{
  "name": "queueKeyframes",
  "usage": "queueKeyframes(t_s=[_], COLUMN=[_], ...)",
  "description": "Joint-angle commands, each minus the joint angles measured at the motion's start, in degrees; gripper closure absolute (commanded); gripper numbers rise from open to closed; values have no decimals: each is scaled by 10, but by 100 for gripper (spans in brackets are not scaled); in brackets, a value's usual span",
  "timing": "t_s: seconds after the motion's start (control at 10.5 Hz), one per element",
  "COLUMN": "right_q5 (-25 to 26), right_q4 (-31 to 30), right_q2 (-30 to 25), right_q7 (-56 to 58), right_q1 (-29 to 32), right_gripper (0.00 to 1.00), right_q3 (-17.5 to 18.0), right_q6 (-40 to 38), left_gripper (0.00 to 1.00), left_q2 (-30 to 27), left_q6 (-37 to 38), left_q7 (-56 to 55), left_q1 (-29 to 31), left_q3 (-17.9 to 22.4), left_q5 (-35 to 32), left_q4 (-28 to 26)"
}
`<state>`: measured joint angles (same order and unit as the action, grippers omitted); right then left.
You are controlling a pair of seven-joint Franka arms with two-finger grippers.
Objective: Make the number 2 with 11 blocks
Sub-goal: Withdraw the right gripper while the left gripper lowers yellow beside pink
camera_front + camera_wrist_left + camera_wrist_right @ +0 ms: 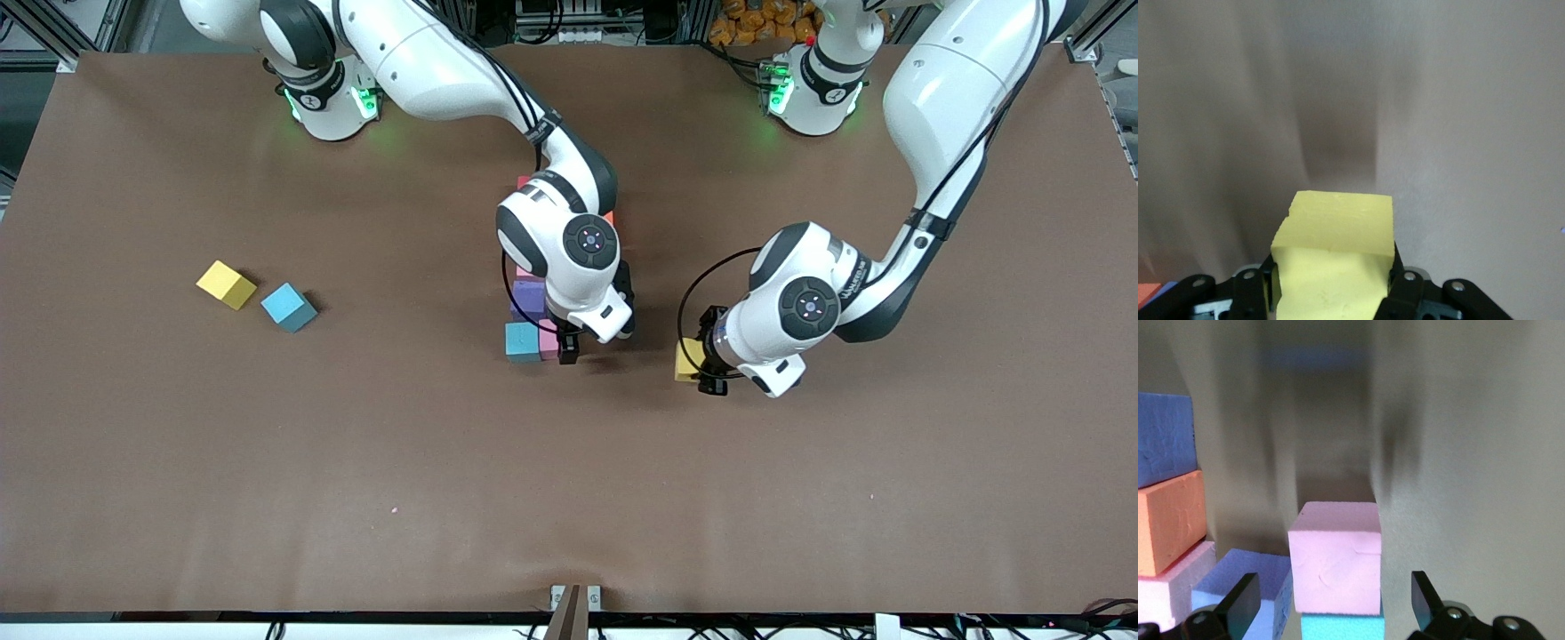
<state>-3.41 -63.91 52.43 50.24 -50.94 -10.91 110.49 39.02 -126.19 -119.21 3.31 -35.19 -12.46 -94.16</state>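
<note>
Mid-table, a cluster of blocks lies partly hidden under my right arm: red [524, 182], orange [609, 216], purple [531, 298], teal [523, 342] and pink [548, 345]. My right gripper [569, 345] is low over that pink block [1335, 557], open, with a finger standing clear on each side of it. The wrist view also shows the teal block [1341, 627], a purple block [1248, 587] and an orange block [1168, 520]. My left gripper [707, 364] is shut on a yellow block [1335, 253], over bare table toward the left arm's end from the cluster.
Two loose cubes, one yellow [226, 284] and one light blue [289, 307], lie side by side toward the right arm's end of the table. The brown table [569, 498] stretches wide nearer the front camera.
</note>
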Motion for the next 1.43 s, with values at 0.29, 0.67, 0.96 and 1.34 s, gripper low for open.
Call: queueKeyframes(t_s=[0.29, 0.67, 0.96, 1.34], right_q5=[-1, -3, -37, -91], right_q4=[-6, -6, -9, -13], right_q2=[-39, -69, -87, -87], right_q7=[-46, -46, -47, -66], right_q1=[131, 260, 366, 448], right_gripper=[0, 0, 0, 0], right_q3=[-8, -7, -4, -6], right_q6=[-7, -7, -13, -49], left_gripper=[77, 77, 77, 77], left_q2=[28, 47, 49, 52], left_q6=[-63, -68, -88, -106], left_q7=[-39, -88, -160, -197], left_q1=[-56, -108, -153, -180], left_q3=[3, 13, 54, 66], left_q5=[16, 11, 10, 9], left_q4=[5, 21, 21, 21])
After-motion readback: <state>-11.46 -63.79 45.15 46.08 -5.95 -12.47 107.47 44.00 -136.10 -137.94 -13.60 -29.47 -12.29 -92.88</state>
